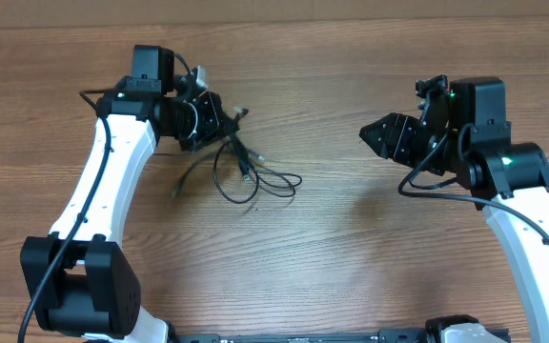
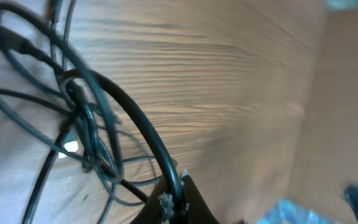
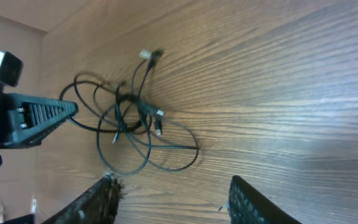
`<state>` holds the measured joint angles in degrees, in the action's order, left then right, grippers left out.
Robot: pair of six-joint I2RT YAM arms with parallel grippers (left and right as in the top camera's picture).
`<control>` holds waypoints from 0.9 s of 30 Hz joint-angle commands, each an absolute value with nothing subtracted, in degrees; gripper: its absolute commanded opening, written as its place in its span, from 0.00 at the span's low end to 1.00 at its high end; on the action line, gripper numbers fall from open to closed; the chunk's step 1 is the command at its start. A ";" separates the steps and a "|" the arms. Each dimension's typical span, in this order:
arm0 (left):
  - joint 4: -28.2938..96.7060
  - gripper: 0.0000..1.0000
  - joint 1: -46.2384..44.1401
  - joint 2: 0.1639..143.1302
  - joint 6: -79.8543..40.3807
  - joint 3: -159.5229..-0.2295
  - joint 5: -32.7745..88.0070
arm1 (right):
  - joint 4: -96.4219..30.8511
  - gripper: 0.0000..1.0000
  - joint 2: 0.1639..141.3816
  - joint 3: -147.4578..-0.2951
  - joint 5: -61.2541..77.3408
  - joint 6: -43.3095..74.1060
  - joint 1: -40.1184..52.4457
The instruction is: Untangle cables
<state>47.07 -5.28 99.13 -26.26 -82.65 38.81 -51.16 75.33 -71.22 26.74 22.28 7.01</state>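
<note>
The cables (image 1: 244, 174) are thin black wires looped together with small grey plug ends, hanging over the wooden table left of centre. My left gripper (image 1: 219, 119) is at the tangle's upper left and is shut on one black cable strand (image 2: 135, 121), which hangs down from its jaws (image 2: 174, 200). The rest of the tangle hangs to the left in the left wrist view. My right gripper (image 1: 368, 133) is open and empty, well to the right of the cables. The right wrist view shows the tangle (image 3: 132, 118) ahead of its spread fingers (image 3: 173, 196).
The wooden table (image 1: 332, 248) carries no other things. The left arm's white link (image 1: 112, 181) runs down the left side; the right arm (image 1: 522, 210) stands at the right. The left gripper's black finger (image 3: 33, 115) shows in the right wrist view.
</note>
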 commanded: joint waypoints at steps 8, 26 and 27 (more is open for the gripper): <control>44.75 0.04 -6.48 98.54 -2.61 -82.67 55.57 | -51.07 0.60 80.20 -73.10 26.76 22.06 6.68; 50.33 0.61 -9.74 101.14 -6.11 -82.21 42.59 | -51.24 0.66 80.25 -73.10 25.10 22.06 6.68; 50.33 0.59 -10.09 101.16 -7.11 -82.21 38.81 | -51.29 0.67 80.25 -73.10 25.10 22.06 6.68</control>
